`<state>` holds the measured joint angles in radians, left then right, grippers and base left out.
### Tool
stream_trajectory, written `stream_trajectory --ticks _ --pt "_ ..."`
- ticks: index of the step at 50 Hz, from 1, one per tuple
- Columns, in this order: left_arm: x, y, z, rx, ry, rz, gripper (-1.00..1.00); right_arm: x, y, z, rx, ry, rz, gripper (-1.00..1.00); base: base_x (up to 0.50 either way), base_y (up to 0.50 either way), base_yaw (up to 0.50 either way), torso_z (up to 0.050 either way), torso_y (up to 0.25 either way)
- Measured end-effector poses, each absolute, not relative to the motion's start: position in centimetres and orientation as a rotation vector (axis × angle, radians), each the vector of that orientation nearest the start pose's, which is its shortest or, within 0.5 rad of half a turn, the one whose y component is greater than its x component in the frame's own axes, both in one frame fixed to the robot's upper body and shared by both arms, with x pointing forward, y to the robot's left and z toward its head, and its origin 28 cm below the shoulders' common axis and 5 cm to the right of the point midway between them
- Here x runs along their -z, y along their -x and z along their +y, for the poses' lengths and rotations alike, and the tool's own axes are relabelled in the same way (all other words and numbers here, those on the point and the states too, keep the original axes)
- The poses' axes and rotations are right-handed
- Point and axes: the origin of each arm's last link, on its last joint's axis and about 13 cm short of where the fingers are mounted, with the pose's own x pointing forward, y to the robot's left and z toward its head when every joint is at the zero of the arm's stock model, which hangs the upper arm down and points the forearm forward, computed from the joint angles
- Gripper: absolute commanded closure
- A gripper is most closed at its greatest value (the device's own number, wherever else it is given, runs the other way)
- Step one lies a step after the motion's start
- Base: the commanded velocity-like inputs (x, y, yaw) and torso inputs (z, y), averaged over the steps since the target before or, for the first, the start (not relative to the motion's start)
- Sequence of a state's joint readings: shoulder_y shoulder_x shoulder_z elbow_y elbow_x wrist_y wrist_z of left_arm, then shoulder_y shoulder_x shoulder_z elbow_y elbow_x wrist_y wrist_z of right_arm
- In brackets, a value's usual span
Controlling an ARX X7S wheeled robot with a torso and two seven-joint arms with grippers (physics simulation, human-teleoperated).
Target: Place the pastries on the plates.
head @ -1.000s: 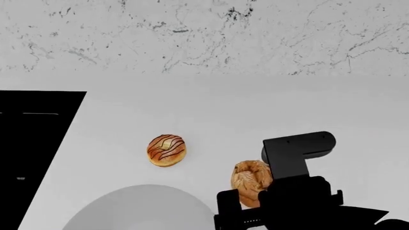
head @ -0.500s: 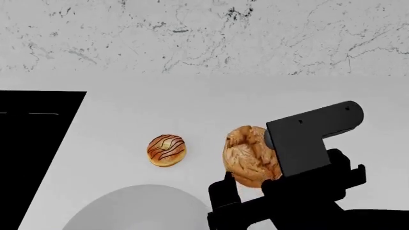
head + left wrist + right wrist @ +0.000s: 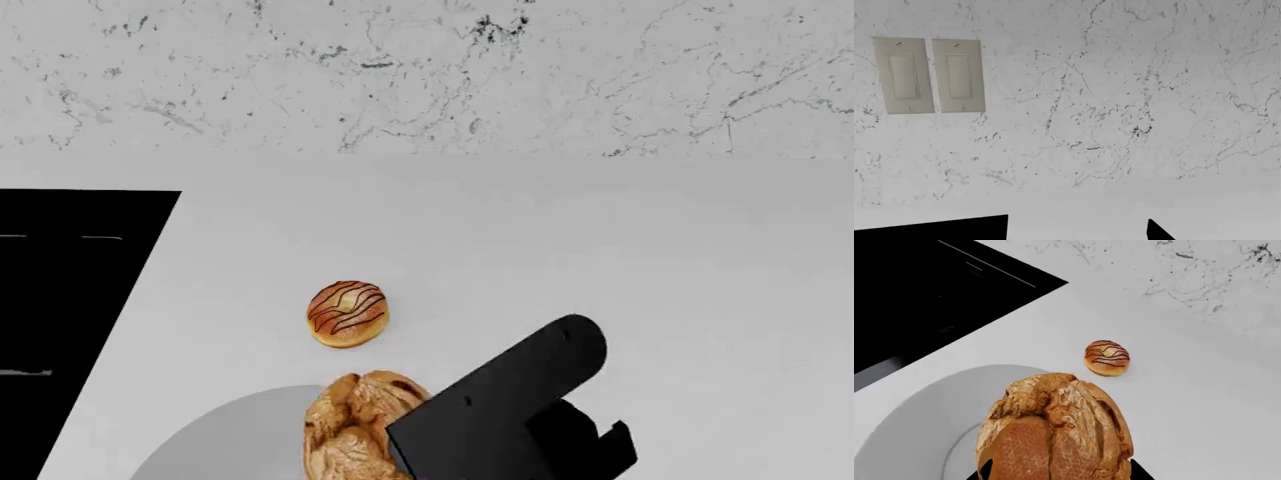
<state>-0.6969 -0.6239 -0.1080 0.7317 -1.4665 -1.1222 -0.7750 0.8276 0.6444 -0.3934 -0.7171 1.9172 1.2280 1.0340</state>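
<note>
Right tool (image 3: pixel 1057 474) clamped, loaded.

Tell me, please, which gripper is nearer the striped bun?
Right. The right gripper holds the cream puff just short of the bun; the left gripper is out of view.

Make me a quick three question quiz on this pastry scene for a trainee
1. True or false: the striped bun sits on the grey plate.
2. Which arm holds the cream puff? A) left B) right
3. Fill in: the cream puff hangs over the ____ plate.

Key: 1 false, it lies on the counter beyond the plate. 2 B, the right gripper, jaws on either side of it. 3 grey.
</note>
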Motion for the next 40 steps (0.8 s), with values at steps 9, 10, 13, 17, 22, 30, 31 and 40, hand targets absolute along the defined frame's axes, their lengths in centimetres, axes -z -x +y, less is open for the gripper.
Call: stream_trajectory --ticks 9,10,13,17,22,30,31,40 --pt "-25.3 -19.7 24.6 0.181 0.026 -0.068 -1.00 -21.3 -16.0 -8.1 -0.703 0.240 0.385 1.00 0.00 0.00 0.00 0.000 0.000" --pt "-25.3 -19.7 24.6 0.181 0.026 -0.068 -1.00 -21.2 -16.0 -8.0 -0.711 0.239 0.388 1.00 0.00 0.00 0.00 0.000 0.000" --pt "-25.3 -19.6 24.6 0.181 0.026 -0.067 -1.00 -20.8 -15.9 -7.7 -0.733 0.235 0.397 1.00 0.00 0.00 0.00 0.000 0.000" --pt "-25.3 -19.5 24.6 0.179 0.026 -0.065 -1.00 -20.4 -15.9 -7.5 -0.749 0.233 0.408 1.00 0.00 0.00 0.00 0.000 0.000" --pt "-25.3 -19.3 24.7 0.179 0.028 -0.063 -1.00 -19.8 -16.3 -7.3 -0.749 0.228 0.424 1.00 0.00 0.00 0.00 0.000 0.000" --pt "-25.4 -19.2 24.7 0.179 0.029 -0.059 -1.00 -18.8 -17.4 -7.2 -0.721 0.221 0.465 1.00 0.00 0.00 0.00 0.000 0.000" --pt "-25.4 -19.1 24.8 0.179 0.029 -0.059 -1.00 -18.7 -17.6 -7.2 -0.717 0.221 0.471 1.00 0.00 0.00 0.00 0.000 0.000" --pt "-25.4 -19.1 24.8 0.180 0.032 -0.056 -1.00 -17.6 -18.3 -7.1 -0.702 0.227 0.517 1.00 0.00 0.00 0.00 0.000 0.000"
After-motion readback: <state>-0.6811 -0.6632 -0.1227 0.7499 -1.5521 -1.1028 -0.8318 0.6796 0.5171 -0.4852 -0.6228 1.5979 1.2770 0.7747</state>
